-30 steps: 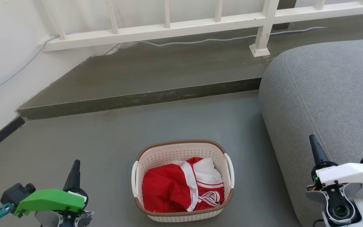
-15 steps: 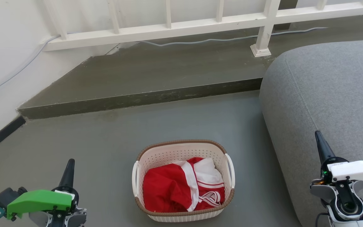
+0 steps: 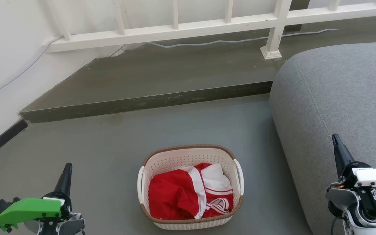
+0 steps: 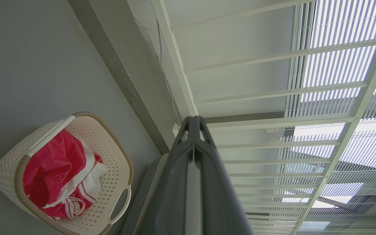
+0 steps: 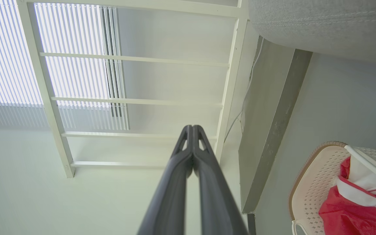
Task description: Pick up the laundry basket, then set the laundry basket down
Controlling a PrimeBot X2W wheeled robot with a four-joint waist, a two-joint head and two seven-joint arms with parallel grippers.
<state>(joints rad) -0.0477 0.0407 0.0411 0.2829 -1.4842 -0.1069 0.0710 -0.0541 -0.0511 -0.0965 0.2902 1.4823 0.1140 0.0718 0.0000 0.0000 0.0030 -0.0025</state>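
Observation:
The laundry basket rests on the grey floor at the bottom middle of the head view, cream-white and perforated with a brown rim and white side handles, holding red and white clothing. It also appears at the lower left of the left wrist view, laundry basket, and at the lower right of the right wrist view, laundry basket. My left gripper is shut and empty, well to the basket's left. My right gripper is shut and empty, far to its right, over the sofa's edge.
A grey sofa fills the right side, close to the basket. A raised concrete step runs across behind the basket, with a white railing and a cable beyond. A white wall with dark skirting borders the left.
Both grippers have moved outward, away from the basket: the left one to the left, the right one farther right. The basket has stayed put.

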